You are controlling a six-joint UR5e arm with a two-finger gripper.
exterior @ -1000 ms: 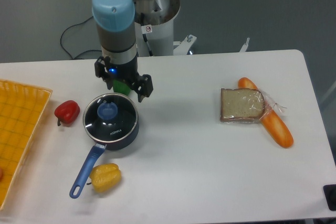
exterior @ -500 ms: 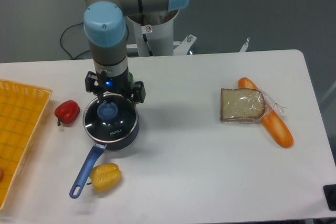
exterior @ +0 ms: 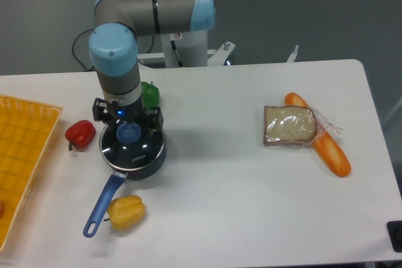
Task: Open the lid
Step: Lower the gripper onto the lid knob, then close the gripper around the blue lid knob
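The round glass lid (exterior: 137,150) with a metal rim, a blue centre knob (exterior: 129,133) and white "KONKA" lettering sits closed on a dark blue long-handled saucepan (exterior: 107,196) at the left of the white table. My gripper (exterior: 127,122) hangs directly over the back half of the lid, just above the knob. Its dark fingers (exterior: 154,119) stand apart on either side of the knob, open and holding nothing.
A red pepper (exterior: 80,134) lies left of the pan, a green pepper (exterior: 150,94) behind it, a yellow pepper (exterior: 126,212) by the pan handle. A yellow tray (exterior: 19,161) is at the left edge. Bagged bread (exterior: 289,126) and a baguette (exterior: 325,145) lie at the right.
My arm has moved left and forward, from behind the pan's right rim to over the lid's knob. The green pepper has come into view. The lid and pan have not moved.
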